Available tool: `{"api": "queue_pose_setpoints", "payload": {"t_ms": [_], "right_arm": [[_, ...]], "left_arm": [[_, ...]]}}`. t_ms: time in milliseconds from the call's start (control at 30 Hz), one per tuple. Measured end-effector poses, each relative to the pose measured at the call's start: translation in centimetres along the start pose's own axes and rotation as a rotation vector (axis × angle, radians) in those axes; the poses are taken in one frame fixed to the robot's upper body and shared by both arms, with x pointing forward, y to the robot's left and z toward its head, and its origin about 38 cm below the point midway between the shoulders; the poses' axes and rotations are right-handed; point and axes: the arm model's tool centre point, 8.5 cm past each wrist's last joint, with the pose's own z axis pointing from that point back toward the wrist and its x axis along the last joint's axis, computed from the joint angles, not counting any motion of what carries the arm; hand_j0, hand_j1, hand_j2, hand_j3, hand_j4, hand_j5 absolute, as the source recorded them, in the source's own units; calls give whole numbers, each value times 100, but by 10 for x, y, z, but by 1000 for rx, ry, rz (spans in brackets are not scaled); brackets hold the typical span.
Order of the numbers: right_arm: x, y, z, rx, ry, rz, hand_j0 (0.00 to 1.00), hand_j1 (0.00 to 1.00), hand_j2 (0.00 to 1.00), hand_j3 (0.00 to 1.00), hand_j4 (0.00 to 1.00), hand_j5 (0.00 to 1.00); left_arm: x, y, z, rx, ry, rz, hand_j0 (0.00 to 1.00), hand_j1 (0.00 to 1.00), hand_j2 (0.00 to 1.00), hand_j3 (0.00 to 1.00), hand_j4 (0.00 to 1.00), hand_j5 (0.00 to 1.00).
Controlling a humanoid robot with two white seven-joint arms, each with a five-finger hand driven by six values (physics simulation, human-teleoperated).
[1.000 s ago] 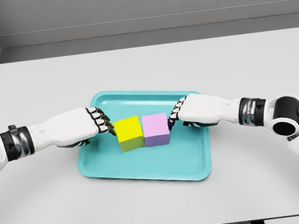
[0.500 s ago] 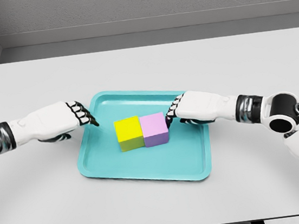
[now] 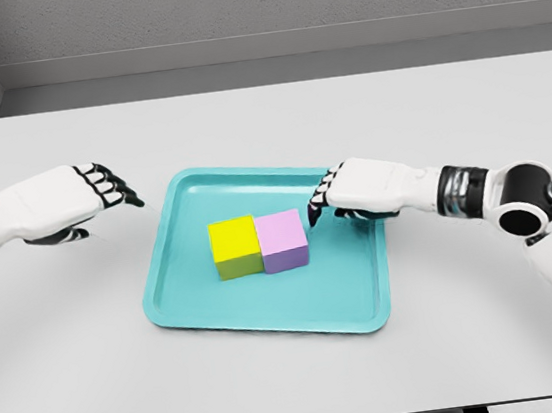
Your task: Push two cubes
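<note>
A yellow cube and a purple cube sit side by side, touching, in the middle of a teal tray. My left hand hovers over the table left of the tray, well apart from the yellow cube, fingers curled and holding nothing. Just right of the purple cube is my right hand, above the tray's right part; its curled fingers sit a small gap from the cube and hold nothing.
The tray lies on a pale grey table whose far edge stands short of a grey wall. Bare tabletop surrounds the tray on all sides.
My left hand has pulled back leftward and up, off the yellow cube and out of the tray. The right hand has lifted slightly away from the purple cube. The cubes stay together.
</note>
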Motion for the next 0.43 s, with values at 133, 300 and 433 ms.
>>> {"api": "queue_pose_setpoints", "payload": {"t_ms": [133, 300, 433], "right_arm": [[-9, -29, 36, -65, 57, 63, 57, 57, 57, 57, 57, 57], [-27, -39, 123, -158, 184, 32, 100, 100, 100, 100, 100, 100], [-43, -48, 175, -204, 272, 9, 100, 100, 100, 100, 100, 100]], "left_arm": [[-24, 0, 24, 0, 66, 46, 100, 100, 100, 100, 100, 100], [-49, -11, 43, -21, 145, 94, 100, 100, 100, 100, 100, 100], [-56, -14, 50, -26, 171, 104, 100, 100, 100, 100, 100, 100]]}}
